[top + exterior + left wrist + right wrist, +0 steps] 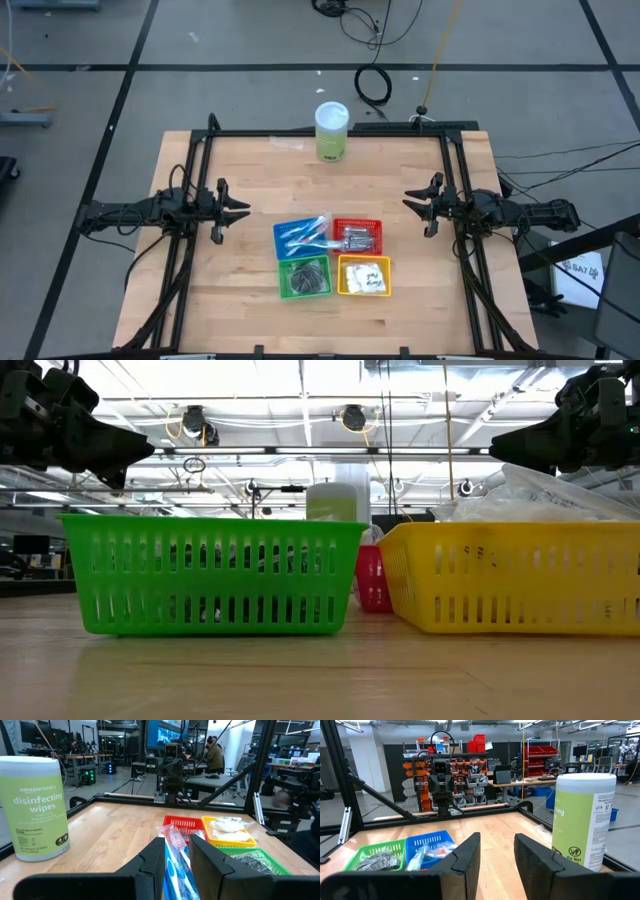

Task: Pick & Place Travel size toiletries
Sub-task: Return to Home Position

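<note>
From above: a wooden table (250, 170) with four small baskets packed together in a square near its middle. All the toiletries lie inside them:
- Clear-wrapped pale sticks (303, 236) are in the blue basket (277, 240).
- Silver foil tubes (357, 238) are in the red basket (380, 236).
- Dark puffs (308, 278) are in the green basket (282, 278).
- White sachets (366, 277) are in the yellow basket (341, 276).

A green wipes canister (332, 131) stands at the far edge. The left gripper (232, 210) and right gripper (420, 205) sit at opposite sides of the table, well apart from the baskets. Each has its fingers spread and holds nothing.

From table height: the green and yellow baskets fill the foreground, with the red one glimpsed between them. Both grippers hang high in the upper corners, clear of everything.

Left wrist: two dark fingers stand parted with nothing between them. Beyond them are the wrapped sticks, then the red, yellow and green baskets.

Right wrist: the fingers are likewise parted and empty. The green and blue baskets lie ahead, with the canister close on one side.

Handling, as a judgement: every item looks very light. The wrapped sticks and foil tubes are probably slick and would crease under a hard squeeze, so they are best pinched across the middle. The puffs look soft and forgiving. The flat sachets would be hardest to grip and are best taken by a raised edge.
</note>
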